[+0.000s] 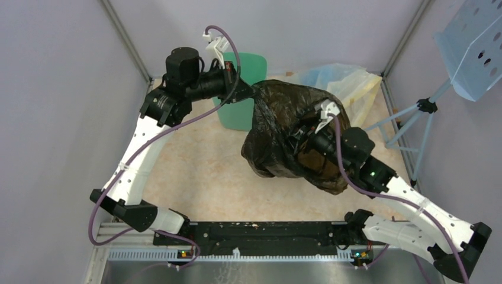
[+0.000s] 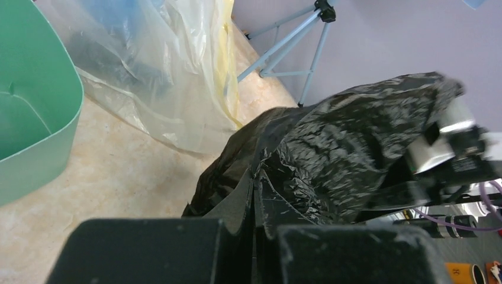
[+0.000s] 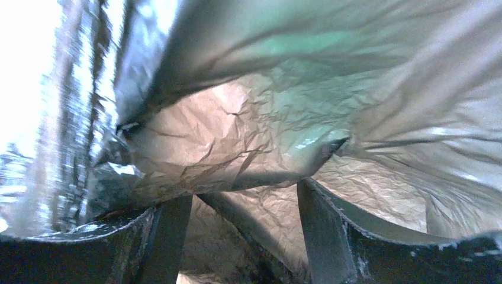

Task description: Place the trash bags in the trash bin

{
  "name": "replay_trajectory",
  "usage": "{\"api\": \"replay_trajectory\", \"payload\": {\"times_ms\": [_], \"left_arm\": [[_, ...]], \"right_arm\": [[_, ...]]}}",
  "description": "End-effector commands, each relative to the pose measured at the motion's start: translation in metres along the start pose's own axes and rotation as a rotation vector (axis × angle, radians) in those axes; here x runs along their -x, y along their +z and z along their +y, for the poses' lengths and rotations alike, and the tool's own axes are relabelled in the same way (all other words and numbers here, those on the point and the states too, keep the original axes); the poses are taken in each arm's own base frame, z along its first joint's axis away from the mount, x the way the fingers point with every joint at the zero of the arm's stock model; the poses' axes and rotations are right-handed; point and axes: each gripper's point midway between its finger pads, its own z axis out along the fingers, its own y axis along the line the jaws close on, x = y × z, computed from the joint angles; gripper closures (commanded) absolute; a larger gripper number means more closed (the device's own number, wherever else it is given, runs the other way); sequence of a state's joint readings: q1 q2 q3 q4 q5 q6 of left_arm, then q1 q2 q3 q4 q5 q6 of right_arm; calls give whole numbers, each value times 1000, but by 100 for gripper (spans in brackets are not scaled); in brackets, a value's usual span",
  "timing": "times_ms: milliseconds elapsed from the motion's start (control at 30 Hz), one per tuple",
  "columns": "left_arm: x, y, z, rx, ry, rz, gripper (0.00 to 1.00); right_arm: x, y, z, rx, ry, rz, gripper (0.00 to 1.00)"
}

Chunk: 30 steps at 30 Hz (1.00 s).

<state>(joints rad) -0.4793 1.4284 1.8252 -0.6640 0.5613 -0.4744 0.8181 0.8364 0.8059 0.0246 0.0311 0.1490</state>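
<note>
Top external view: the black trash bag (image 1: 283, 127) hangs above the table (image 1: 195, 171), just right of the mint-green trash bin (image 1: 237, 117), and is held up by the left pincer, with the right pincer reaching into its open mouth. Clear and yellowish bags (image 1: 346, 80) lie on the far side of it, with a blue tripod (image 1: 414, 115) further right. Left wrist view shows the left pincer (image 2: 254, 239) closed tight on a fold of the bag. The right wrist view shows the right pincer (image 3: 243, 236), its fingers spread wide inside the bag, film all around.
</note>
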Motion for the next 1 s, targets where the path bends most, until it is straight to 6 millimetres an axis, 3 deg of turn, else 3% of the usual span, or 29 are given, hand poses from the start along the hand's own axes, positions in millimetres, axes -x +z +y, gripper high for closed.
{"api": "replay_trajectory", "payload": {"times_ms": [0, 100, 167, 400, 500, 733, 967], "left_arm": [[15, -20, -22, -44, 63, -59, 100], [15, -21, -19, -28, 68, -68, 100], [19, -23, -16, -14, 71, -89, 100], [32, -24, -17, -17, 78, -120, 100], [29, -22, -6, 22, 81, -113, 100], [23, -22, 12, 89, 92, -109, 100], [29, -22, -1, 26, 125, -110, 100]], "right_arm": [[57, -20, 18, 58, 3, -45, 33], [73, -28, 32, 116, 41, -48, 28], [69, -28, 33, 115, 65, -23, 29], [-6, -22, 18, 54, 107, 111, 34], [-12, -32, 19, 56, 129, 127, 34], [16, -71, 13, 26, 89, 96, 31], [67, -89, 34, 129, 57, 47, 29]]}}
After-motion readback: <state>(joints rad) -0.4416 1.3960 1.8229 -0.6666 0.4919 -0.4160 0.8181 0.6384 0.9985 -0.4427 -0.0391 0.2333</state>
